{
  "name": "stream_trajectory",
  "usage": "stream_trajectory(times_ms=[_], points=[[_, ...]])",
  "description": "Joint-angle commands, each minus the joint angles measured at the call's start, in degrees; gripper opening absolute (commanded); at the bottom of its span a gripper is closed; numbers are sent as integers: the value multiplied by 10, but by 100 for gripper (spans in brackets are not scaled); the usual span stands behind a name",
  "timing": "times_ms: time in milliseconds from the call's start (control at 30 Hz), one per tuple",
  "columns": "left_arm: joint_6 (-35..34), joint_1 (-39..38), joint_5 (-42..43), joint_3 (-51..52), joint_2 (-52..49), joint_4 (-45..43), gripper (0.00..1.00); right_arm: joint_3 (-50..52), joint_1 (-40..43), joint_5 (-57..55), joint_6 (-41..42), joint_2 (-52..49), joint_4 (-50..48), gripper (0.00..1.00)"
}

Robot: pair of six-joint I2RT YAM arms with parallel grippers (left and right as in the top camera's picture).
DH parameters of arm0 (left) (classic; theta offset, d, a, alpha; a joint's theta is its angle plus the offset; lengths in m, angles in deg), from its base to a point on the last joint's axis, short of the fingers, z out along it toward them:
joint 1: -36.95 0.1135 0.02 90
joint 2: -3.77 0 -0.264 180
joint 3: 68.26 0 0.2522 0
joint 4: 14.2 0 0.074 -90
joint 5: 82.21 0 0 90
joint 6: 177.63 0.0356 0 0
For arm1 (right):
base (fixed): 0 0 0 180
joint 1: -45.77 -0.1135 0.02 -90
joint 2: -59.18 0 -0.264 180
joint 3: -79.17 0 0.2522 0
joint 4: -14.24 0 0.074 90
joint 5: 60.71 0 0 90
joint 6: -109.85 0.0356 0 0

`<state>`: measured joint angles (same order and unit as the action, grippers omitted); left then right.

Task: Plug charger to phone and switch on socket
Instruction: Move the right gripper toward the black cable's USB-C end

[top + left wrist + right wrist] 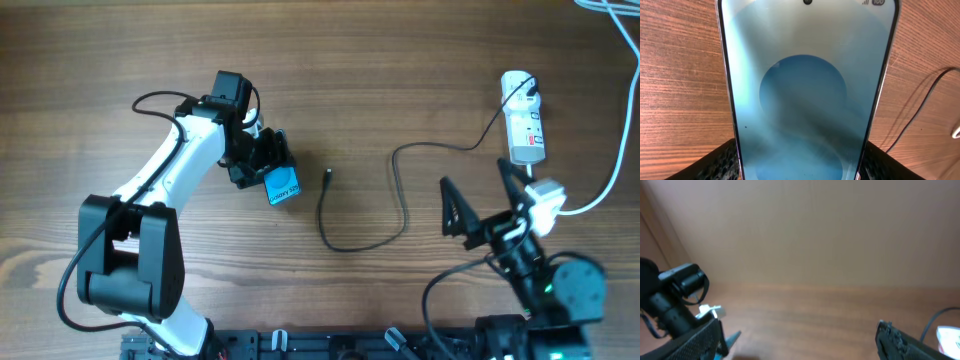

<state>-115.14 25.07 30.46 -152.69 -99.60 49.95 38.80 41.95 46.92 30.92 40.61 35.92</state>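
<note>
Left tool in a grip, right tool (near side) wide open

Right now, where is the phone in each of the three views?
Overhead: the phone is left of centre, held in the left tool.
Left wrist: it fills the middle, screen toward the camera.
Right wrist: perhaps the blurred bluish sliver at lower left; unsure.
Shared landmark: the black cable, right of the phone overhead and at left wrist.

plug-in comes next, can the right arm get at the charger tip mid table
Probably yes: the right gripper is open and empty, and the charger tip lies in the open with only its cable between.
</note>
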Motion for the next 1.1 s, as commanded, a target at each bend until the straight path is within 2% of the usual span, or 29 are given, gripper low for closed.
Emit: stream_trajectory(times_ms=[0,167,267,433,567,633,833,1000,1067], points=[[0,2,16,-12,13,0,71,-163,3,11,-25,-123,90,100],[0,2,16,-12,13,0,71,-364,3,26,-64,-300,297,100],[0,2,16,-12,13,0,71,-418,3,122,-59,-370,311,100],[0,2,16,-12,13,0,71,-415,3,264,-34,-449,342,99],[0,2,15,-12,13,0,71,-410,-7,257,1,-536,351,73],[1,2,15,-12,13,-1,71,-410,-18,257,1,-570,354,68],[1,19,13,-12,13,-7,71,-410,-98,153,92,-673,347,67],[1,50,13,-12,13,-3,71,-410,-195,20,162,-742,320,67],[1,70,13,-12,13,3,71,-410,-259,-55,199,-784,299,67]])
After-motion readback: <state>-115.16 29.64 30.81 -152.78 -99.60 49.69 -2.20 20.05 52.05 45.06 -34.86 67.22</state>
